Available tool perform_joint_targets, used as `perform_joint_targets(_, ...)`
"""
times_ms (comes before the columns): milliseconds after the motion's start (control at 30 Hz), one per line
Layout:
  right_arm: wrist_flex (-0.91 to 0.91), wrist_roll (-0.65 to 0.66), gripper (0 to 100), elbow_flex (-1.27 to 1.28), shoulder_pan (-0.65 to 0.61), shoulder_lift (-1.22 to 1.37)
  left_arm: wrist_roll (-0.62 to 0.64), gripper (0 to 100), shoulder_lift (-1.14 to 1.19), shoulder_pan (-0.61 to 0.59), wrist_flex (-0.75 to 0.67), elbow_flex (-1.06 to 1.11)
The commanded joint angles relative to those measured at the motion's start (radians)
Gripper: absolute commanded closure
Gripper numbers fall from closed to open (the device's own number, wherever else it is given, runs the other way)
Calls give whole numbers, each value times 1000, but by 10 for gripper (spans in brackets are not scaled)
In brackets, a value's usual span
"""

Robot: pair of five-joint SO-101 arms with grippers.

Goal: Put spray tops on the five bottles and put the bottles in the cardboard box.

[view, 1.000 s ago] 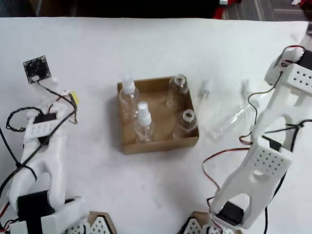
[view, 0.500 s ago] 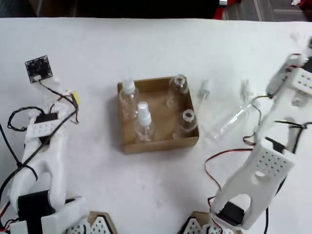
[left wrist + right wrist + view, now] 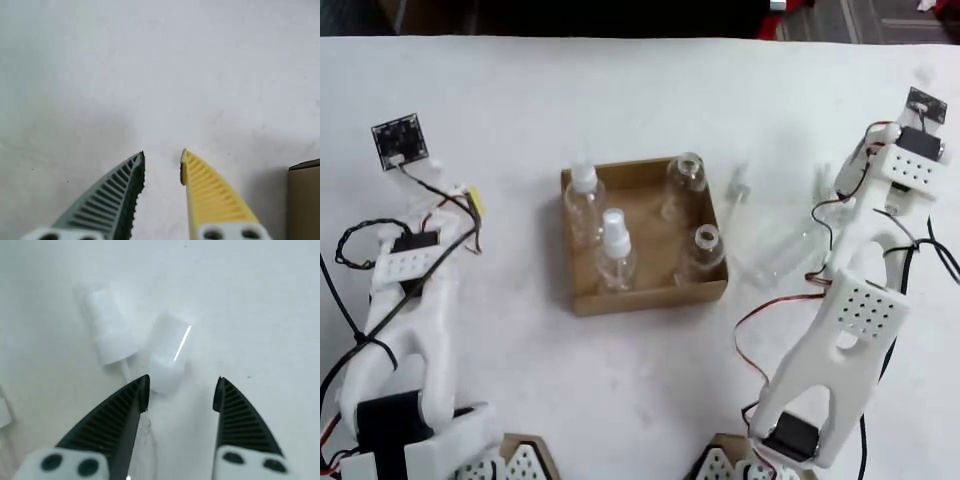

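Observation:
The cardboard box (image 3: 645, 292) sits mid-table with several clear bottles standing in it. Two by its left wall wear white spray tops (image 3: 614, 232); the two on the right (image 3: 701, 250) are uncapped. Another clear bottle (image 3: 788, 247) lies on the table right of the box, with a loose spray top (image 3: 738, 185) beside it. My right gripper (image 3: 181, 387) is open just above a white spray top (image 3: 169, 354), with a second white piece (image 3: 106, 332) next to it. In the high view this gripper (image 3: 835, 190) hangs by the lying bottle's far end. My left gripper (image 3: 162, 157) is open over bare table, holding nothing.
A small black circuit board (image 3: 397, 140) on a cable lies at the far left. The box's corner (image 3: 305, 200) edges into the left wrist view. Red and black wires (image 3: 770, 310) trail from the right arm. White tabletop stretches in front of and behind the box.
The right arm has swung its gripper leftward from the table's right edge to the spray top beside the lying bottle. The left arm has not moved.

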Motion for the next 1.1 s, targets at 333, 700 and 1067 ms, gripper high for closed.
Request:
perform_joint_targets(333,-122,-11,963,-9,30,76,-9,883,-2,15,-23,-55)
perform_joint_targets(700,110,-11,981,-138,130,-209,-9,883,-2,15,-23,-55)
perform_joint_targets(1067,162,-9,981,-310,252,-444,-9,883,-2,15,-23,-54)
